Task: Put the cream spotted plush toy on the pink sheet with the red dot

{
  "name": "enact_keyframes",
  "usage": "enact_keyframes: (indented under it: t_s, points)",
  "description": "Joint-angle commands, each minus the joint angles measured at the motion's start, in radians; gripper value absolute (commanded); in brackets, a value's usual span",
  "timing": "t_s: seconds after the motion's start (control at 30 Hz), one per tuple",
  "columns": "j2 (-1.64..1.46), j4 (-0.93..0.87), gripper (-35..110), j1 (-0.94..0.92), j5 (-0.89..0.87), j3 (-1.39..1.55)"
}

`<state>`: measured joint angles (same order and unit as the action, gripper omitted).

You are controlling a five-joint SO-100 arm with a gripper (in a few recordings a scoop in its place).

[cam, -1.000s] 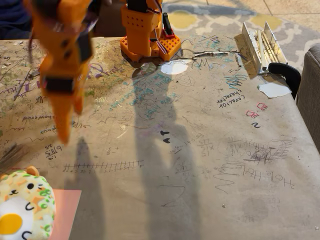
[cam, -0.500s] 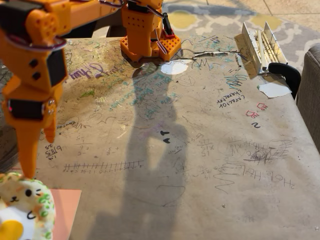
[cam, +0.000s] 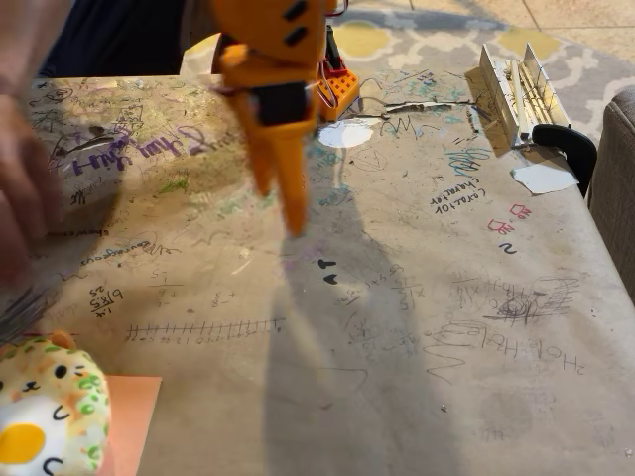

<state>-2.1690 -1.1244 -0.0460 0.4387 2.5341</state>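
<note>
The cream spotted plush toy sits at the bottom left corner of the fixed view, face up, partly cut off by the picture's edge. It rests on the left part of the pink sheet, whose right strip shows beside it; the red dot is hidden. My orange gripper hangs over the table's middle back, pointing down, far up and right of the plush. It is motion-blurred. Its fingers are slightly apart with nothing between them.
A person's blurred hand reaches in over the table's left side. My base stands at the back. A white paper scrap, a black clamp and a folded stand sit back right. The scribbled tabletop lies bare at centre and right.
My arm has swung from above the plush at the left to the table's middle back. A person's hand has come in at the left. The plush stays on the sheet.
</note>
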Motion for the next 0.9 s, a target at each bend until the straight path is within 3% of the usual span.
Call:
enact_keyframes:
  t_s: [0.0, 0.57, 0.87]
  points:
    - [-0.673, 0.041, 35, 0.043, -0.025, 0.256]
    - [-1.088, -0.041, 37, 0.133, -0.052, 0.445]
    - [-1.063, -0.029, 37, 0.141, -0.052, 0.442]
